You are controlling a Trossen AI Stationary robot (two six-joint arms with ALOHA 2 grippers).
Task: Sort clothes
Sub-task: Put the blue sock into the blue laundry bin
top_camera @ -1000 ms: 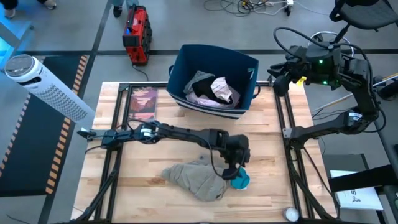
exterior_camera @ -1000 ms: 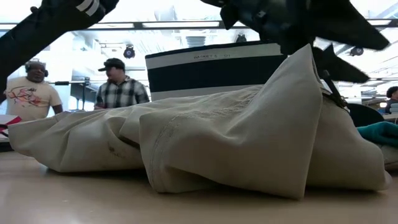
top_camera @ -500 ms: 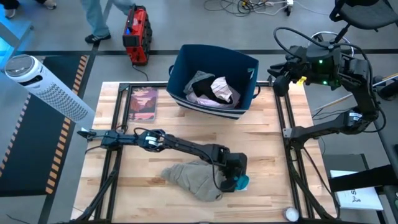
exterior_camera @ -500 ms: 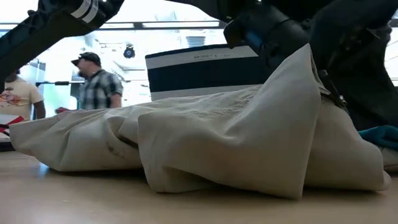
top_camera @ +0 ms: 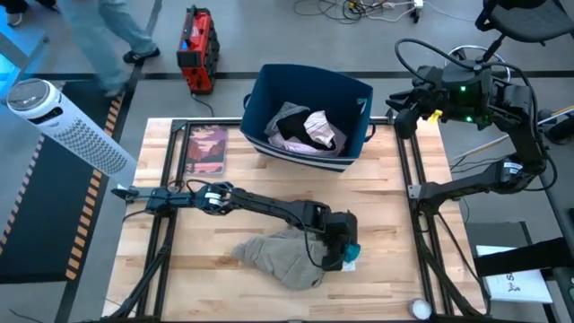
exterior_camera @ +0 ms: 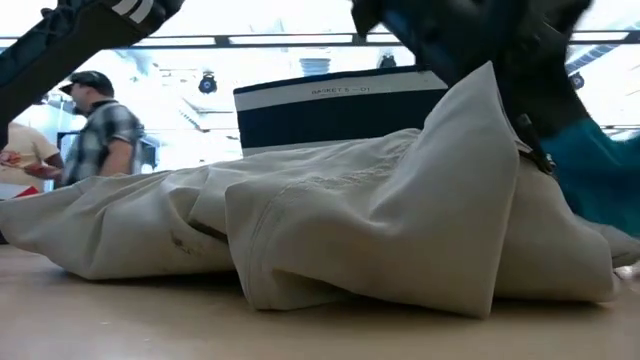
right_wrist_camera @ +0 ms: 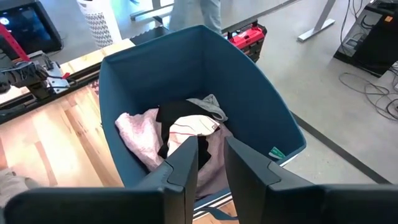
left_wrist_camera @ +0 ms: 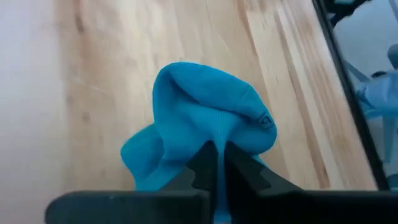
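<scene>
Teal garment (left_wrist_camera: 205, 134) pinched in left jaws (left_wrist_camera: 217, 155) beside grey-beige garment (top_camera: 282, 254).

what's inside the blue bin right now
The blue bin holds a heap of clothes: a pale pink garment, a black one and a grey one on top. Whatever lies beneath the heap is covered.

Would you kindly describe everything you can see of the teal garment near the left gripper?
The teal garment is small, soft, knit-looking and bunched into a rounded lump with a folded rim. The left gripper is shut on its fabric. It is held above the wooden table beside the grey-beige garment, at that garment's right end.
</scene>
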